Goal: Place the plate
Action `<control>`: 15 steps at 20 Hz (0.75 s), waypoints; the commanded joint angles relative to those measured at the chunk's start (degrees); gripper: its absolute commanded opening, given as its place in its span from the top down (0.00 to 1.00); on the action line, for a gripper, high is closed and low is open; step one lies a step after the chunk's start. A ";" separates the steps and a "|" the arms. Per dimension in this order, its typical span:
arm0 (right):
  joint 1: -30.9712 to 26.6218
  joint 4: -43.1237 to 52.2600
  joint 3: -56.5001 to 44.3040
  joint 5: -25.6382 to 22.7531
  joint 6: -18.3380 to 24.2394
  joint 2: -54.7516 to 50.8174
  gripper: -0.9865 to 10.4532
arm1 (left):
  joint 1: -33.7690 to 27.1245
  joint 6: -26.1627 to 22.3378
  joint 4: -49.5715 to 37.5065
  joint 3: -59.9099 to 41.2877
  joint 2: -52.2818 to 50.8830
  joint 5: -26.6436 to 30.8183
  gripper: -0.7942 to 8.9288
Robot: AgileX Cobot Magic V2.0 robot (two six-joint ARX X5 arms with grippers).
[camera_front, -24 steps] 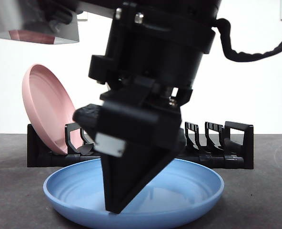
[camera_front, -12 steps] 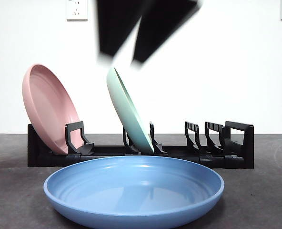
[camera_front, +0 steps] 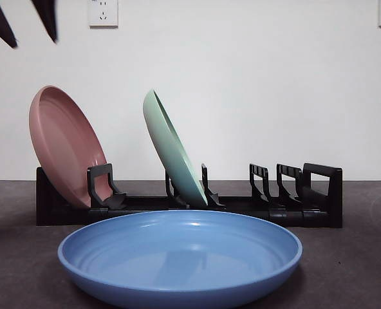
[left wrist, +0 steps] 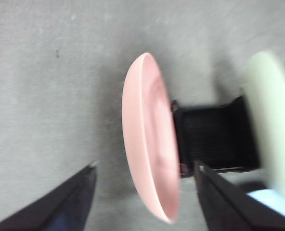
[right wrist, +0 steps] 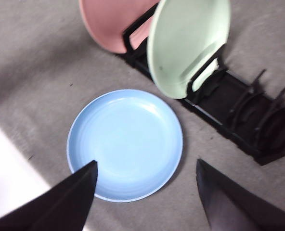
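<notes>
We see the green plate (camera_front: 172, 152) leaning in the rack (camera_front: 313, 205) beside the pink plate (camera_front: 63, 145), with the blue plate (camera_front: 177, 256) flat on the table nearer the front edge. Our left gripper (left wrist: 145, 192) hangs above the pink plate and our right gripper (right wrist: 146, 192) above the blue one, both with jaws apart and empty.

Your left wrist view blurs the green plate (left wrist: 272, 125) beyond the left gripper (left wrist: 145, 168); the frame edge crops the blue plate (left wrist: 277, 202) beside it.
</notes>
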State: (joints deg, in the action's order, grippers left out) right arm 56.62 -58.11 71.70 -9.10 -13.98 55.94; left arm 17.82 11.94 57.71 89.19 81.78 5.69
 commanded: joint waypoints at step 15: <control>0.50 -2.10 1.07 -4.87 -2.12 -0.70 0.63 | 3.74 -2.01 0.98 5.81 15.26 14.03 0.78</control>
State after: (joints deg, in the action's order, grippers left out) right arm 56.55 -60.51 71.70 -13.72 -15.35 54.78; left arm 21.26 10.09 58.92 93.36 95.94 19.35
